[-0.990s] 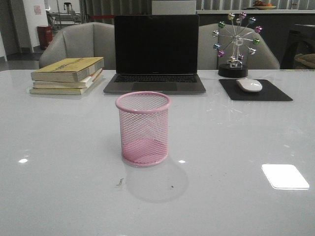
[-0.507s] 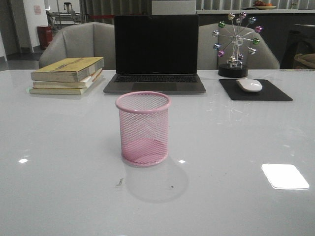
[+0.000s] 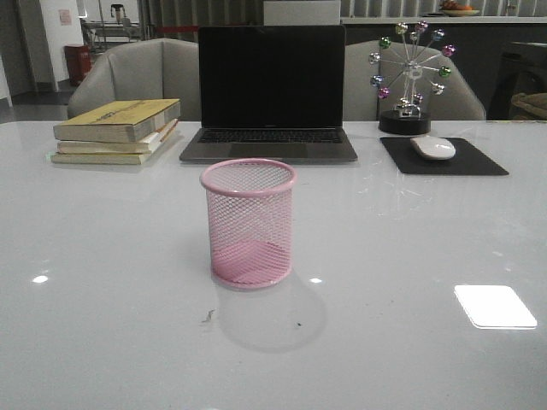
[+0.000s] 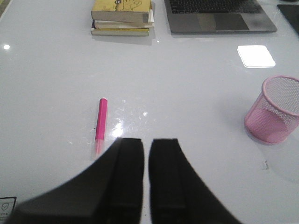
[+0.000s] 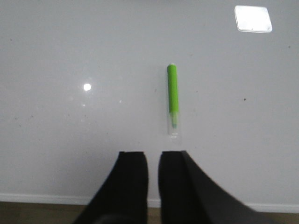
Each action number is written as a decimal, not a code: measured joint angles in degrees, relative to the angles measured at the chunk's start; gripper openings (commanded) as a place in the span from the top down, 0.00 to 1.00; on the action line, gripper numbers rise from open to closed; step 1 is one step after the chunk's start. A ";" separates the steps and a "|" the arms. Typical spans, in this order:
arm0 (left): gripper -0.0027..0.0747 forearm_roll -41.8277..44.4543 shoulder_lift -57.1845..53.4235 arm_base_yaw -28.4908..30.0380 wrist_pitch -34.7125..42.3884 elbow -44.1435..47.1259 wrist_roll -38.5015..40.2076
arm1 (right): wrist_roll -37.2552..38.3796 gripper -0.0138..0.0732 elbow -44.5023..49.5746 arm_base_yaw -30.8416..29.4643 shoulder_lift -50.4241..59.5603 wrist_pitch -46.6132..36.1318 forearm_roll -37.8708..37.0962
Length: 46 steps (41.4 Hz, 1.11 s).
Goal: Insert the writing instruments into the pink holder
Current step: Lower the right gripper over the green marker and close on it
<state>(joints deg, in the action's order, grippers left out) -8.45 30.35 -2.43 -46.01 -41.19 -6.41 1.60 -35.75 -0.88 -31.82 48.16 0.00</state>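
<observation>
Table (image 3: 102, 256) glossy white, light glare | pink holder (image 3: 249, 222) upright, empty | both end effectors nearly clenched, grasping nothing

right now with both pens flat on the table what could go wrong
The pink pen and green pen lie flat on a glossy table, so either may roll or skid when pinched. The mesh cup stands free and looks light; a pen catching its rim could tip it.
</observation>
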 measured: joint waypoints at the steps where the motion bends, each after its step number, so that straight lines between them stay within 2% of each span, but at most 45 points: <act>1: 0.43 0.00 -0.02 0.00 0.09 0.30 -0.39 | 0.00 0.21 0.12 0.00 -0.63 0.00 0.00; 4: 0.30 -0.12 -0.02 0.00 0.66 0.81 -1.19 | 0.00 0.15 0.47 0.00 -2.42 0.00 0.00; 7: 0.26 -0.50 -0.02 -1.21 1.16 1.12 -1.78 | 0.26 0.15 0.51 0.00 -4.61 0.00 0.00; 19: 0.27 -1.44 -0.02 -16.51 3.43 1.25 -3.40 | 3.88 0.16 0.11 -2.70 -18.73 -5.08 -1.08; 29: 0.27 -1.53 -0.02 -27.55 5.13 1.34 -3.44 | 4.11 0.16 -6.84 -7.55 -36.77 -7.10 -1.17; 35: 0.27 -1.53 -0.02 -30.25 5.13 1.34 -3.53 | 4.11 0.16 -12.26 -8.09 -47.11 -7.35 -1.06; 46: 0.28 -1.53 -0.02 -30.50 5.13 1.34 -3.53 | 0.03 0.16 -21.27 -8.22 -61.50 -7.70 2.97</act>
<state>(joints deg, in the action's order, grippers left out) -9.98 30.33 -32.93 -40.87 -39.85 -9.94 1.63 -57.01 -9.11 -93.32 40.45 2.97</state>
